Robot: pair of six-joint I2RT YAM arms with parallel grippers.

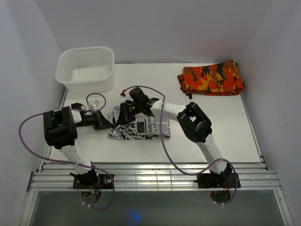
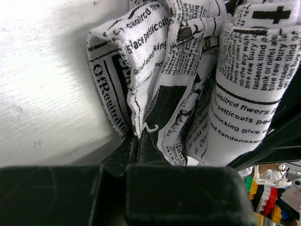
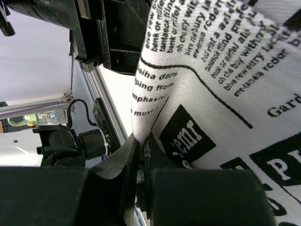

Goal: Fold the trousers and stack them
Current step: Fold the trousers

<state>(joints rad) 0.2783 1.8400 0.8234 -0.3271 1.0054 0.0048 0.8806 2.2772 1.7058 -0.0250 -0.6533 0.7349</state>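
Left pincer [image 2: 138, 141] and right pincer [image 3: 141, 140] (elbows bent inward) each pinch the trousers [image 1: 146, 128], seemingly lifted.

The trousers [image 1: 143, 128] are white fabric printed all over with black newspaper-style text, headlines and solid black blocks. They lie folded into a compact, roughly rectangular bundle near the middle of the table [image 1: 225, 136], a little left of centre, with the long side running left to right. The bundle's right part lies flat. Its left end is bunched and drawn up off the surface into several loose, upright folds.
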